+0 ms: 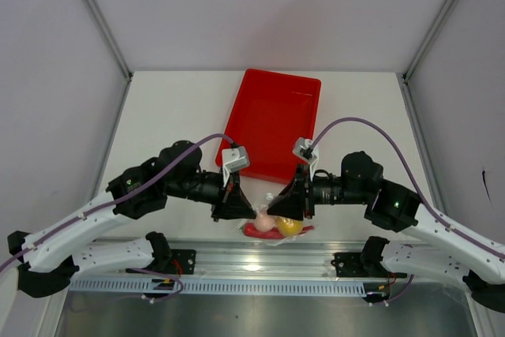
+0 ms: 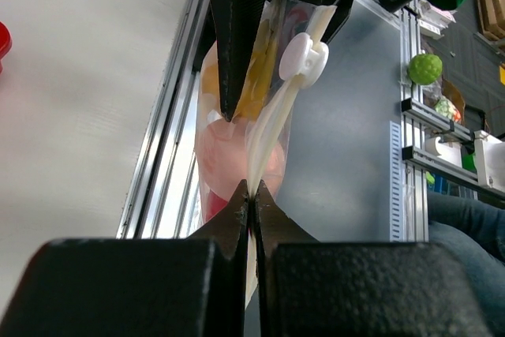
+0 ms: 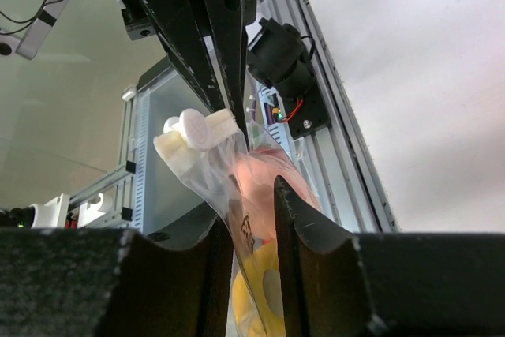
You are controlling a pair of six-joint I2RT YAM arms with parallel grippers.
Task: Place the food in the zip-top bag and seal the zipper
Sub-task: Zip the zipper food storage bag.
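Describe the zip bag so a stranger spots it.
From the large red rectangular plastic tray, come to the table's near edge. The clear crinkly plastic bag is pinched by the left gripper; only it is see-through, showing yellow and pink toy food.

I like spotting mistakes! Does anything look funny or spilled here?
Nothing looks spilled: the yellow fruit, pink ball and red chili are inside the zip-top bag. Only oddity: the left gripper pinches it high above the near edge of the table, by the metal rail.
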